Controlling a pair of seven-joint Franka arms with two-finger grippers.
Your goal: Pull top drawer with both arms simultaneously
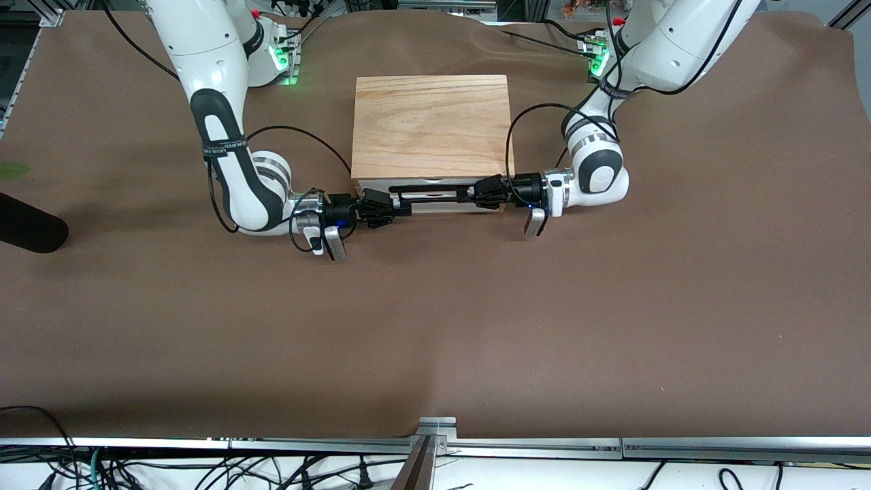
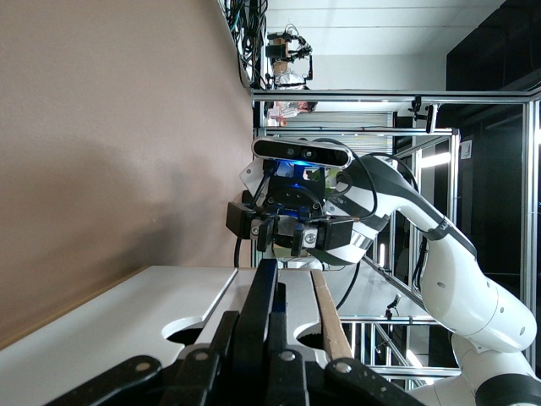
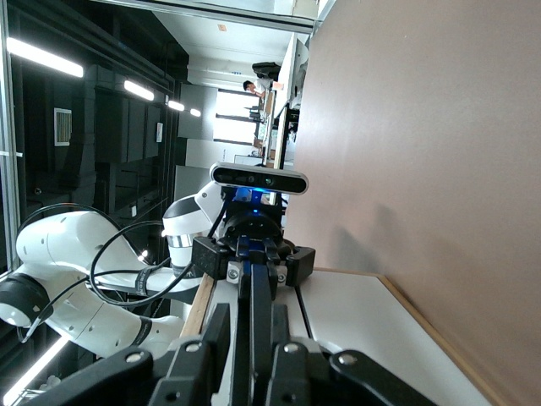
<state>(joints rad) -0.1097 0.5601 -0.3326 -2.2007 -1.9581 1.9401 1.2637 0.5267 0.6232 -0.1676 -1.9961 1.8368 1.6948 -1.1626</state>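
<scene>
Top drawer (image 1: pixel 435 202) closed, arms (image 1: pixel 238 184) flanking.

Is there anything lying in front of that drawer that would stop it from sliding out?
Nothing visible does. The top drawer faces bare brown table on the front camera's side. The left gripper and right gripper are at its white front, one at each end.
</scene>
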